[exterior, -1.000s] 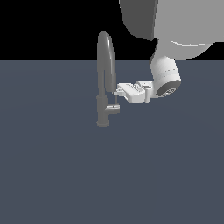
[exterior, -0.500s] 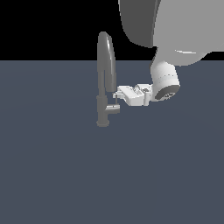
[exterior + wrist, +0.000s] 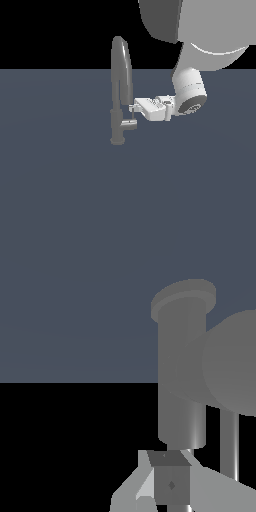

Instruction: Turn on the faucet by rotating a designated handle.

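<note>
Pincer [image 3: 133, 108] closer to handle [image 3: 131, 125]

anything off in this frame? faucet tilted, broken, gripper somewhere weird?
Nothing stands out. The faucet stands upright on the flat grey surface, spout intact. The gripper sits at the thin pin above the handle, on the exterior view's right of the faucet body. No spill or damage visible.

My claw [image 3: 133, 108] now sits right against the faucet [image 3: 120, 90], closer than a second ago, its tip just above the handle [image 3: 129, 124]. My wrist has stayed nearly still behind it, so my claw is tilted much as before.
</note>
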